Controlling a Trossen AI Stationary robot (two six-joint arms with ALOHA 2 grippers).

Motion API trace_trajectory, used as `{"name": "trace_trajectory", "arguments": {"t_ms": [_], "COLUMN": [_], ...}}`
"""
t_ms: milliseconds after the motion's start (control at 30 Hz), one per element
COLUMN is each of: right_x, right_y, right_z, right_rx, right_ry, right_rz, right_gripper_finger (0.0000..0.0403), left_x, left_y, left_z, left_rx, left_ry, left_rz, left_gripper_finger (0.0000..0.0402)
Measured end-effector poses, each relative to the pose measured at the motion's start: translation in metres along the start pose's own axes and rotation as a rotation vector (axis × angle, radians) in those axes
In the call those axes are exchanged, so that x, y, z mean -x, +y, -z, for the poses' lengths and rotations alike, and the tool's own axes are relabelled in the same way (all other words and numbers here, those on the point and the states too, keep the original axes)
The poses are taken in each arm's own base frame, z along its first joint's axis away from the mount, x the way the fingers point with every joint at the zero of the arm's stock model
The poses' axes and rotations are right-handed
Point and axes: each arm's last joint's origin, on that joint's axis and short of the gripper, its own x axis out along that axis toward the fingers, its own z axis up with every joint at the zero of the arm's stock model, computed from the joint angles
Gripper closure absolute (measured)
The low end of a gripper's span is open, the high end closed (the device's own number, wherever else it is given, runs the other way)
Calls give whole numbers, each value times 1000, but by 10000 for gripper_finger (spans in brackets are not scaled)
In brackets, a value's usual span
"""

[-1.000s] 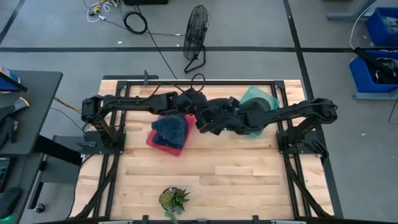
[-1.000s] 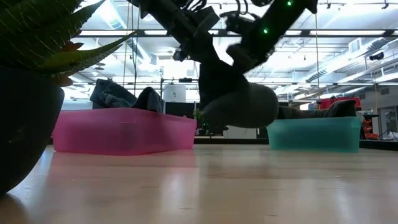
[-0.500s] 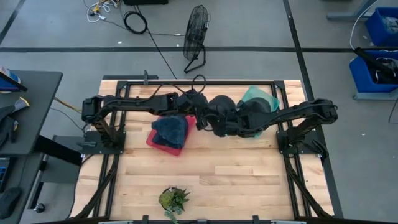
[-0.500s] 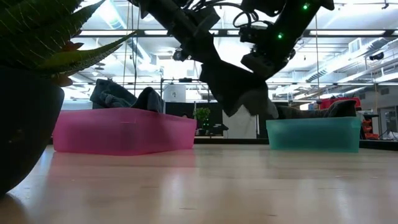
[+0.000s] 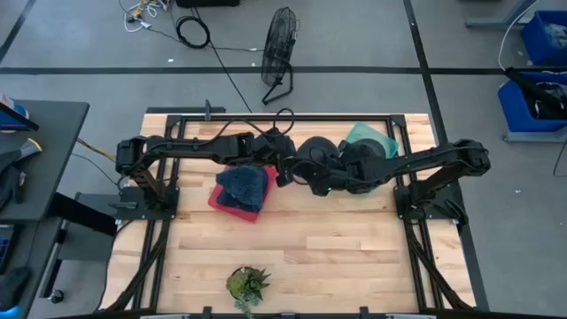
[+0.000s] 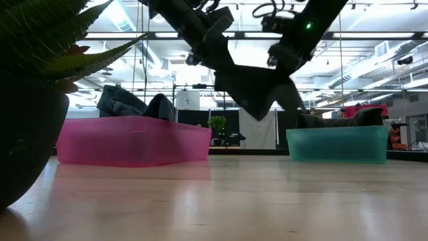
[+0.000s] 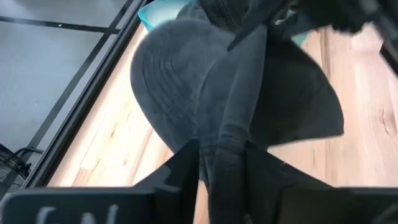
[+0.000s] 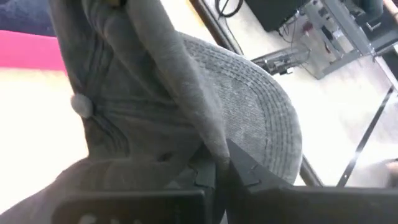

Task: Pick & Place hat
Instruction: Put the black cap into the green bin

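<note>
Hat [image 5: 317, 159] midair at frame center in the high view, pinched by my right gripper while my left lets go, between the pink bin [image 5: 232, 203] and the teal bin [image 5: 372, 140].
My left gripper [image 7: 221, 163] is opening to release a fold of the grey fabric, brim [image 7: 163, 81] fanned out past my fingers. My right gripper [image 8: 216, 163] is clamped on another fold near the crown button [image 8: 80, 104]. In the low view the hat [image 6: 257, 90] hangs clear of the wooden table [image 6: 221, 201], above and between the two bins. Dark blue clothes [image 5: 243, 186] fill the pink bin. A plant [image 5: 247, 284] sits at lower center of the high view.
</note>
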Motion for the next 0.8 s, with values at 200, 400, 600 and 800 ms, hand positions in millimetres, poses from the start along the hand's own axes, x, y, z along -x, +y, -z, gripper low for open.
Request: {"name": "trace_trajectory", "arguments": {"t_ms": [200,400,600,800], "right_x": [33,64,57,30], "right_y": [-34,-83,-101,-109], "right_z": [-10,-5,5,37], "right_rx": [65,74,85,114], "right_ry": [31,303,417,633], "right_rz": [72,192,100,171], "right_gripper_finger": [396,397,397,398], "left_x": [0,0,0,0], "left_y": [0,1,0,0], "left_z": [1,3,2,4], "left_rx": [-10,-41,-42,-46], "left_ry": [14,30,24,41], "left_rz": [-2,-8,-5,-4], "left_gripper_finger": [249,235,234,234]}}
